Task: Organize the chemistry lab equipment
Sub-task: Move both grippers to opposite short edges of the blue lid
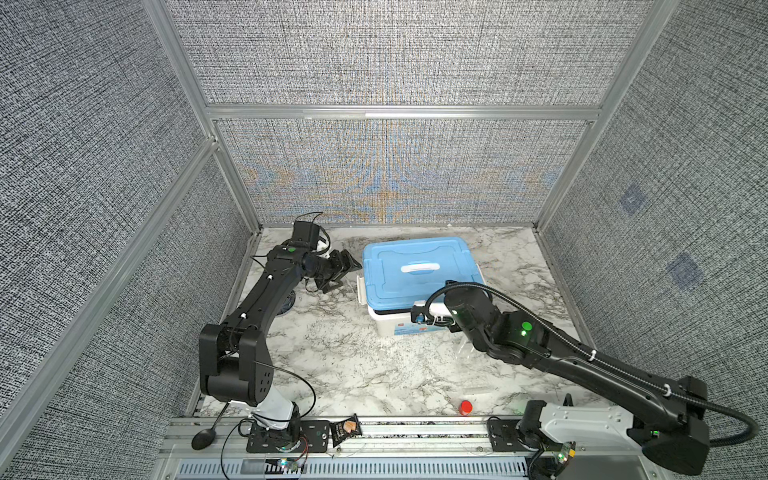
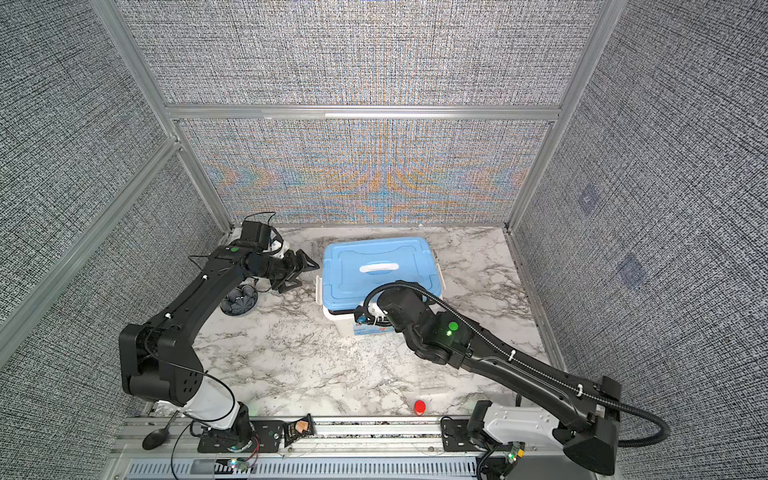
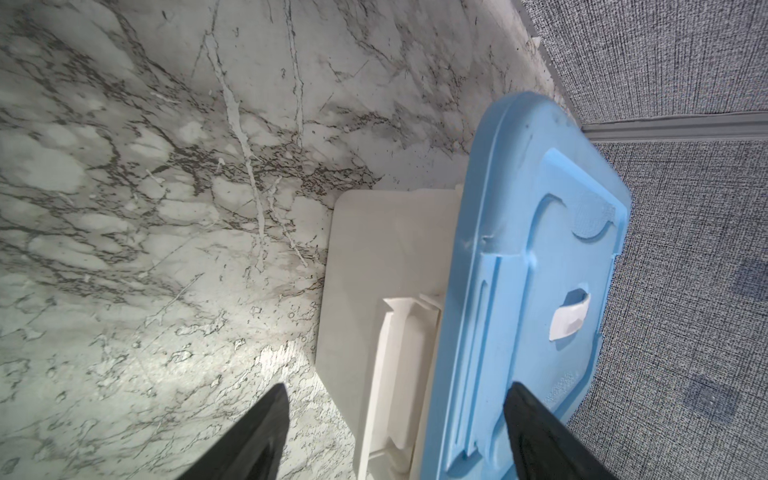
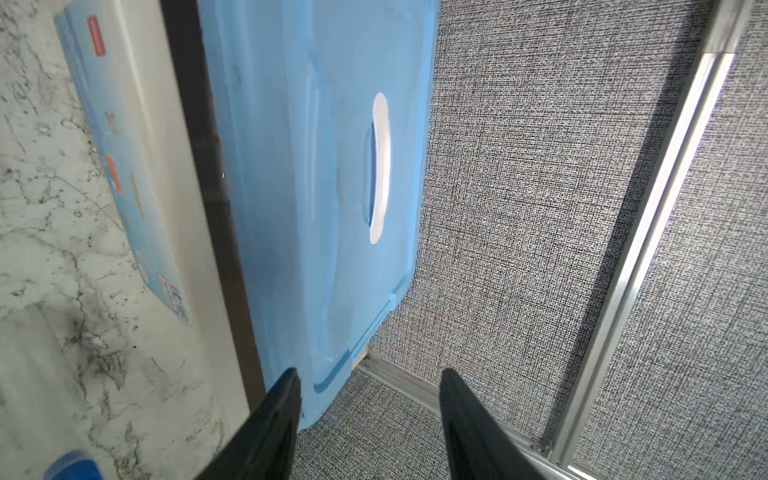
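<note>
Little of the chemistry lab equipment shows in any view. A white box (image 1: 390,326) (image 2: 341,322) (image 3: 374,249) (image 4: 166,174) stands at the back middle of the marble table. A blue lid (image 1: 386,282) (image 2: 353,286) (image 3: 540,249) (image 4: 311,166) lies on it, with a dark gap along its front edge. My left gripper (image 1: 347,274) (image 2: 305,274) (image 3: 398,386) is open just left of the box, level with the side latch (image 3: 399,353), touching nothing. My right gripper (image 4: 370,372) is open at the lid's front right corner. It holds nothing and is hidden under its own wrist in both top views.
A small red-capped thing (image 1: 466,407) stands near the front edge. A black snack packet (image 1: 345,428) and a black spoon (image 1: 203,438) lie by the front rail. A dark fluted dish (image 2: 239,303) sits under the left arm. Fabric walls close in three sides.
</note>
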### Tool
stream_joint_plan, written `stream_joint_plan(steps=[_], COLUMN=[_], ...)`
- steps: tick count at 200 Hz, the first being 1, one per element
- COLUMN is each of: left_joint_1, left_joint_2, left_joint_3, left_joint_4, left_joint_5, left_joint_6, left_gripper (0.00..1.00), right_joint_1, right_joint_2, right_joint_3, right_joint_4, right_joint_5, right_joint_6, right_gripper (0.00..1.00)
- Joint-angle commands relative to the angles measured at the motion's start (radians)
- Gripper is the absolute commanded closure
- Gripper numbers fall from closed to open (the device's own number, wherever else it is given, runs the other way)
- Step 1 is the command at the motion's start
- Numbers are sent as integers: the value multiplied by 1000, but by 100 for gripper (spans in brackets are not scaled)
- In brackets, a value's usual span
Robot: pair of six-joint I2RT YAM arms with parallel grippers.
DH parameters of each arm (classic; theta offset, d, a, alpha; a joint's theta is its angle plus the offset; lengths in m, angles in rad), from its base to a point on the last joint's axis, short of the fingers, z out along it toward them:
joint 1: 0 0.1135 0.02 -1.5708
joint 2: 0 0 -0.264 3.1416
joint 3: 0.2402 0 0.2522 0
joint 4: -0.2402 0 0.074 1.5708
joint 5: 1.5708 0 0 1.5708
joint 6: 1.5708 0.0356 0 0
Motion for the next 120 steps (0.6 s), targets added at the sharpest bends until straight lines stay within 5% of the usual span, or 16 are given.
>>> stream_joint_plan(steps=[1, 24, 67, 120], left_joint_1=[0, -15, -124, -228], left_joint_2=[4, -35, -11, -1], left_joint_3=[52, 81, 215, 205], left_joint_4=[-69, -97, -279, -362], left_joint_5=[7, -48, -200, -334], left_joint_6=[61, 107, 223, 279], left_gripper=[19, 20, 21, 23], right_joint_1=[-38, -163, -458, -662], right_joint_2=[-13, 7, 157, 299], right_joint_3=[38, 80, 324, 425], right_joint_4=[-13, -40, -388, -591], right_joint_5=[-84, -114, -431, -740], right_joint_6=[163, 381, 823, 1079], right_gripper=[37, 30, 26, 21])
